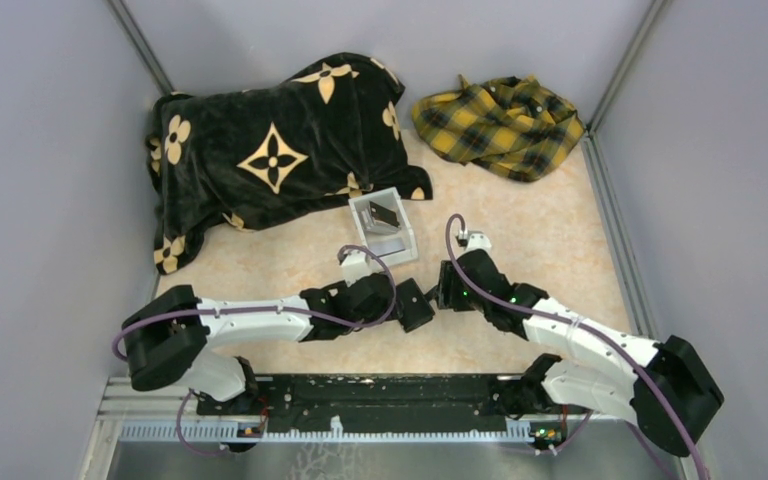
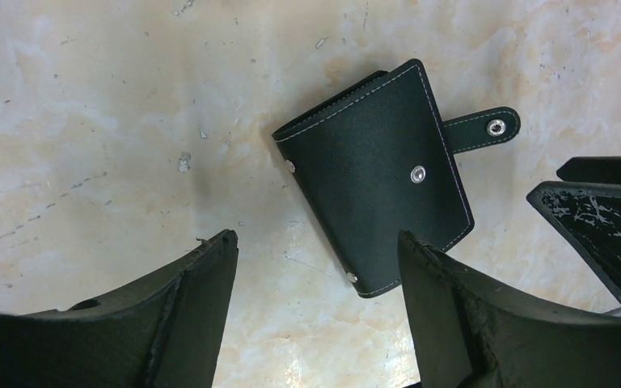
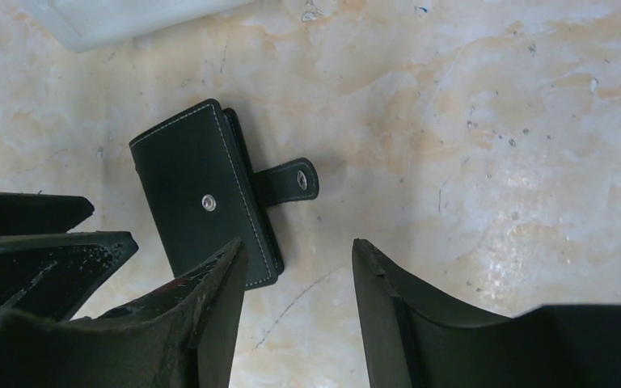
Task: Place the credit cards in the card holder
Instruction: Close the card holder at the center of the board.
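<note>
Lying shut: card holder (image 2: 376,178) | between left tool (image 2: 315,242) and right tool (image 3: 297,246)

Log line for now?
left claw: open, empty | right claw: open, empty | black leather bifold card holder: closed, unsnapped

I count one card holder (image 2: 376,178), one dark card (image 1: 384,214) that I can make out, one white box (image 1: 392,250), one flowered black blanket (image 1: 270,150), one yellow plaid cloth (image 1: 500,125), and two tools: my left tool (image 2: 317,242) and right tool (image 3: 299,246).
</note>
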Controlling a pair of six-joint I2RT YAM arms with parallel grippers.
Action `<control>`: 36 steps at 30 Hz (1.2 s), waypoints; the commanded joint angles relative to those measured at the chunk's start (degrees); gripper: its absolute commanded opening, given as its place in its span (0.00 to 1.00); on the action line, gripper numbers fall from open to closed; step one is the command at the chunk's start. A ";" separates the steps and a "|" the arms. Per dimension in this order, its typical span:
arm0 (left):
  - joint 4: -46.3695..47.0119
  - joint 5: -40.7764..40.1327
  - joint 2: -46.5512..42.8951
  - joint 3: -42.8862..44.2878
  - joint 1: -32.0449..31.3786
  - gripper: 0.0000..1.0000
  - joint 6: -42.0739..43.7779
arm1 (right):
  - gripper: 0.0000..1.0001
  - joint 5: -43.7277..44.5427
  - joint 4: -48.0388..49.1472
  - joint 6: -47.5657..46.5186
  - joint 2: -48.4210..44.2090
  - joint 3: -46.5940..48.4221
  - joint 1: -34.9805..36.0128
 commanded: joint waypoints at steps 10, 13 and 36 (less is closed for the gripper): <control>5.84 5.06 4.07 0.37 3.58 0.77 3.96 | 0.47 -9.33 12.48 -3.24 7.34 -0.26 -7.40; 6.49 5.68 4.66 0.42 4.09 0.77 4.23 | 0.46 -10.34 13.45 -3.63 8.16 -0.26 -8.63; 7.61 7.96 6.95 -0.24 5.84 0.76 4.14 | 0.23 -17.97 19.58 -3.63 13.08 -1.39 -12.73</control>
